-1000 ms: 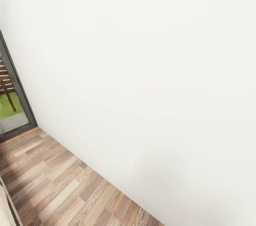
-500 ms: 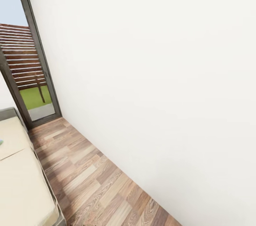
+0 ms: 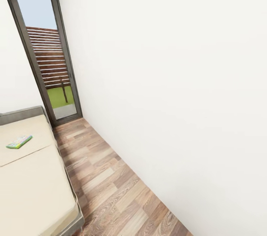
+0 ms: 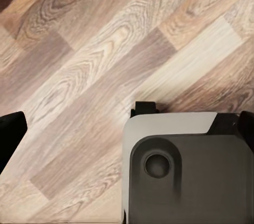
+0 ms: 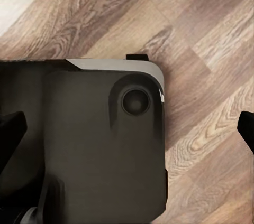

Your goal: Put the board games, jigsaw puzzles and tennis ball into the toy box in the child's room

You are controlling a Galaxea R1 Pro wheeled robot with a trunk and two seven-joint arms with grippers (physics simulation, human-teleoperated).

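Observation:
A flat board game point(image 3: 19, 141) with a green edge and a pale colourful top lies on the beige bed point(image 3: 33, 184), near its grey headboard at the left of the head view. My left gripper point(image 4: 127, 129) hangs above the wood floor, its dark fingertips point(image 4: 10, 134) wide apart and open. My right gripper point(image 5: 127, 129) is also open over the floor, with nothing between its fingertips point(image 5: 11, 129). The table, toy box, jigsaw puzzles and tennis ball are out of view.
A tall grey-framed window point(image 3: 48, 54) stands at the far end of the child's room. A plain white wall point(image 3: 167, 80) runs along the right. A strip of wood-plank floor point(image 3: 111, 184) lies between bed and wall. The robot's dark base point(image 4: 185, 176) shows under both wrists.
The whole head view has swung to the left. The window has slid towards the middle, and the bed and the board game on it have come into view.

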